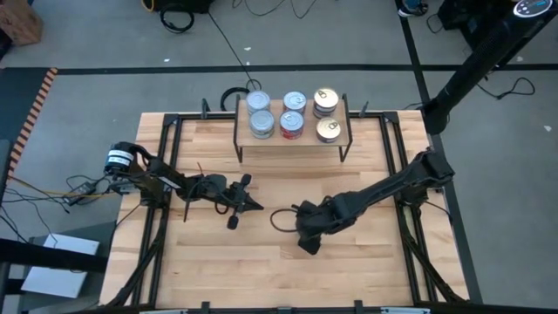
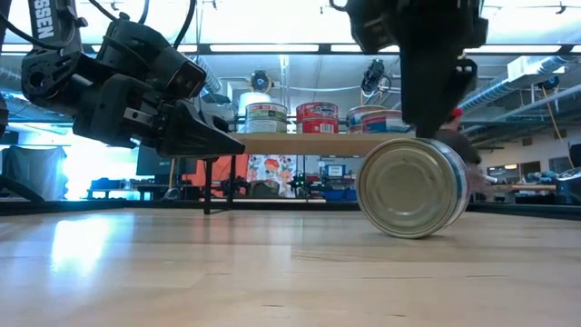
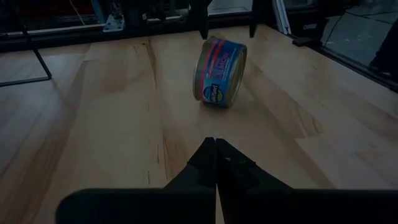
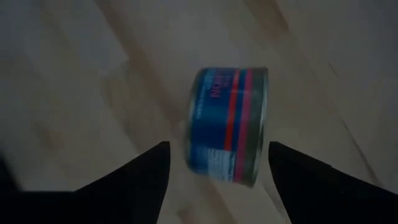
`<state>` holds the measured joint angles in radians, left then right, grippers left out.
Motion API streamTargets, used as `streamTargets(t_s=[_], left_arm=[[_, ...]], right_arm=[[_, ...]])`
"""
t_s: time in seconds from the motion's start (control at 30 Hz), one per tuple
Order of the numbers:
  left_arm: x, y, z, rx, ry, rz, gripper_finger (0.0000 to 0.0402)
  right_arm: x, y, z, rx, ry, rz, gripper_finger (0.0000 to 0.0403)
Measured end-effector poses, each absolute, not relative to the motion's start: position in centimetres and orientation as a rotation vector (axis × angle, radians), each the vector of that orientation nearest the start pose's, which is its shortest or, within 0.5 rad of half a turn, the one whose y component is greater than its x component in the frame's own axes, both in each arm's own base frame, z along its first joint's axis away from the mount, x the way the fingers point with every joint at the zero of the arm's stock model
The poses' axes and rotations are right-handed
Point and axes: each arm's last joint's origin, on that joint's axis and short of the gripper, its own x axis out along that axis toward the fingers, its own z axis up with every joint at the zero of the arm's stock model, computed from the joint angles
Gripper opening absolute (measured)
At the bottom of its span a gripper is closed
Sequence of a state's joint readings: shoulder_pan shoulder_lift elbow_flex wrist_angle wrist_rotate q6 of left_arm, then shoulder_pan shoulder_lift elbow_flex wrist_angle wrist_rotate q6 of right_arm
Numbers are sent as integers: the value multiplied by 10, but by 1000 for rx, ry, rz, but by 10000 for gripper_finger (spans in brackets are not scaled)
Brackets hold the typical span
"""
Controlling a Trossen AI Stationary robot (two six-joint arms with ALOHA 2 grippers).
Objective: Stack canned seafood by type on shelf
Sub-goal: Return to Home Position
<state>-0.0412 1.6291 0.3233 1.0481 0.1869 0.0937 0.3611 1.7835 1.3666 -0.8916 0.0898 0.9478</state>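
A blue-and-red-labelled tin [image 3: 219,71] stands on its rim on the wooden tabletop, its flat silver face [image 2: 413,186] toward the low camera. My right gripper [image 4: 217,171] is open right above it, one finger on each side of the tin [image 4: 227,127]. In the high view the right gripper [image 1: 305,234] hides the tin. My left gripper [image 3: 215,152] is shut and empty, a little to the tin's left, pointing at it; it also shows in the high view [image 1: 255,206]. The shelf [image 1: 292,139] at the far middle holds several tins in pairs: silver-blue [image 1: 259,113], red-labelled [image 1: 292,113] and gold [image 1: 327,115]. My right gripper comes at the tin from above, its fingers [image 2: 436,118] pointing down and standing on either side of the tin's two flat faces. I cannot tell whether they touch the tin's top edge [image 2: 427,141]. The tin rests on its rim on the table.
A black cable loop [image 1: 281,218] sticks out from my right gripper above the table, toward the left gripper. The shelf's black wire legs [image 2: 207,182] stand at the far side. Black frame rails [image 1: 166,148] run along the table's left and right edges.
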Motion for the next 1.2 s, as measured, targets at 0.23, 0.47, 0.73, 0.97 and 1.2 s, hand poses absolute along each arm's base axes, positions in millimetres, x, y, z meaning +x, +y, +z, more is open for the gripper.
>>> streamTargets(t_s=[0.23, 0.47, 0.73, 0.97, 1.2], left_arm=[[250, -16, 121, 74, 252, -239, 3], [250, -16, 121, 73, 260, -239, 3], [250, -16, 120, 72, 268, -240, 3], [249, -16, 120, 73, 269, -240, 3], [249, -16, 120, 74, 269, -240, 3]], right_arm=[[346, 128, 215, 386, 1366, -442, 279], [358, 133, 212, 309, 1426, -446, 254], [359, 133, 209, 289, 1443, -435, 208], [358, 133, 214, 229, 1461, -391, 200], [361, 137, 252, 127, 1398, -413, 199]])
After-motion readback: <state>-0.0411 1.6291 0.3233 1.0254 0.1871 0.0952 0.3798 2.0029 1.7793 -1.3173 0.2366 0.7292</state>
